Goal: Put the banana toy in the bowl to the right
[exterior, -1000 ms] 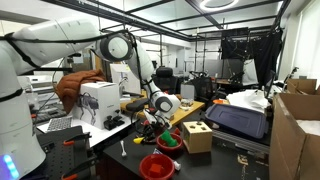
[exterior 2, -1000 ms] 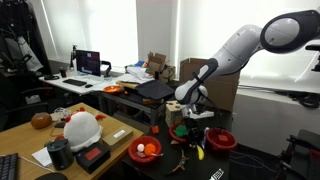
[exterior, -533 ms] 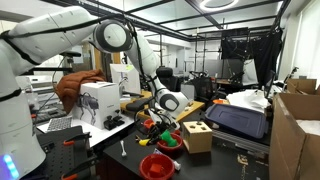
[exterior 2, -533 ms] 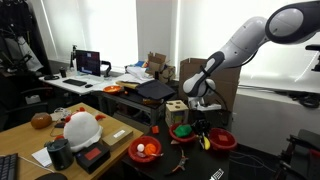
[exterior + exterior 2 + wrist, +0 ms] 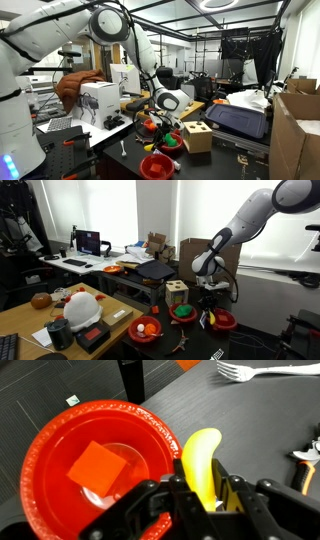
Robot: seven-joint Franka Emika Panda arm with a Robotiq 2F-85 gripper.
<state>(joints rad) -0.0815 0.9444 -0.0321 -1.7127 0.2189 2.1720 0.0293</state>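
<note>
My gripper [image 5: 203, 488] is shut on the banana toy [image 5: 200, 455], a slim curved yellow piece that sticks out from between the fingers. It hangs just right of a red bowl [image 5: 110, 408] that holds an orange square piece [image 5: 97, 468]. In an exterior view the gripper [image 5: 209, 308] hovers at the rightmost of three red bowls [image 5: 226, 321], with a bowl of green pieces [image 5: 183, 311] to its left. In an exterior view the gripper [image 5: 156, 124] is low among the bowls; the banana shows there as a small yellow piece.
A fork [image 5: 265, 371] lies on the dark table beyond the bowl, and a black upright object is past the table's edge. A wooden shape-sorter box [image 5: 197, 136] stands beside the bowls. A third red bowl [image 5: 146, 330] holds an orange-yellow piece. Cardboard boxes [image 5: 296, 130] flank the table.
The arm has swung with the banana from beside the bowl of green pieces towards the rightmost bowl. The gripper stays shut on the banana.
</note>
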